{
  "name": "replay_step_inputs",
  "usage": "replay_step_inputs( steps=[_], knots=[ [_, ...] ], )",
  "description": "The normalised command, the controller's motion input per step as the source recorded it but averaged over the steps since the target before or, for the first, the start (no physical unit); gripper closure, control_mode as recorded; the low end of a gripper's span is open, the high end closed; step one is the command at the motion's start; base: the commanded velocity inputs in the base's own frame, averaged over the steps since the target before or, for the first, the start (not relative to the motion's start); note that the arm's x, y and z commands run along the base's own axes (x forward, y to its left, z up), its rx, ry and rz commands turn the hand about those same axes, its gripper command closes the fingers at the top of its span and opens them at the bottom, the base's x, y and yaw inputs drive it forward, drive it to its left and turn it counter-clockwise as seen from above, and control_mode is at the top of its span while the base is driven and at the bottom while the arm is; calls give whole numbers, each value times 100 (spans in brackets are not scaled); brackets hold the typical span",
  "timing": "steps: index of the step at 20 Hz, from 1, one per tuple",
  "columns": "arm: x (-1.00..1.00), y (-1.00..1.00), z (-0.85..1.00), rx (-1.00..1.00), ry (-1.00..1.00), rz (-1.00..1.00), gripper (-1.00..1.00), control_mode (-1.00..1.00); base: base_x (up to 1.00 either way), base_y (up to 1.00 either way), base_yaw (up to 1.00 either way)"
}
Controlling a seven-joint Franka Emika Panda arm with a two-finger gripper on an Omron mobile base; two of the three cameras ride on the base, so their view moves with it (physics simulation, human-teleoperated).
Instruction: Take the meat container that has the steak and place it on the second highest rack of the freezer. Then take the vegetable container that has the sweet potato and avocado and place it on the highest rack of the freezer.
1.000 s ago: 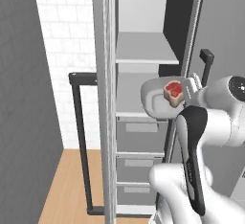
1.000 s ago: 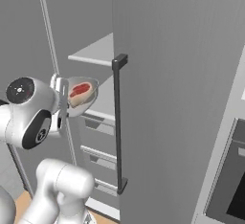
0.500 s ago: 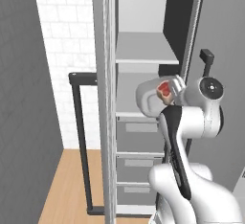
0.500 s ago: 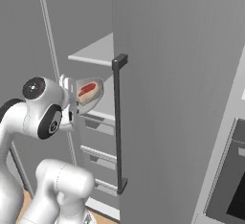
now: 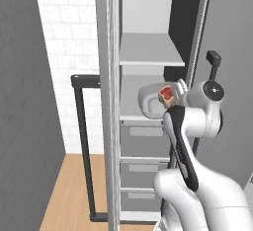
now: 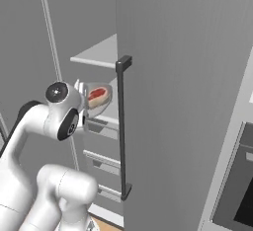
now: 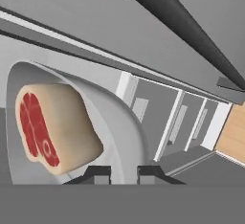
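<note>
My gripper (image 7: 124, 174) is shut on the rim of the meat container (image 5: 152, 101), a shallow grey rounded dish. The steak (image 5: 167, 95), red on top with a tan rim, lies inside it and shows large in the hand view (image 7: 52, 127). The dish hangs at the front of the open freezer (image 5: 148, 22), just over its lower pale shelf (image 5: 129, 94), the second highest rack. The highest rack (image 5: 148, 52) is bare above it. From the right, the dish (image 6: 100, 96) sits beside the wrist, slightly tilted. The vegetable container, sweet potato and avocado are out of view.
Grey drawers (image 5: 143, 137) stack below the lower shelf. The open freezer door's black bar handle (image 5: 84, 146) stands to the left, with white tiled wall behind. A tall grey door panel with a black handle (image 6: 122, 126) lies close on the right of the dish.
The arm has reached forward and carried the dish with the steak in toward the freezer, from in front of the opening to over the lower shelf's front edge. The grip stays shut.
</note>
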Motion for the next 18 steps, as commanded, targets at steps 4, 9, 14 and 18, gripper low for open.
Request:
replay_step_inputs(
  steps=[4, 9, 14, 18],
  knots=[
    [41, -14, -34, 9, 0, 0, 100, -100, 0, 0, 0],
    [65, -1, -5, 0, 0, 0, 100, -100, 0, 0, 0],
    [51, 0, -4, 0, 1, -2, 100, -100, 0, 0, 0],
    [21, 0, -38, 0, 6, 0, 100, -100, 0, 0, 0]
  ],
)
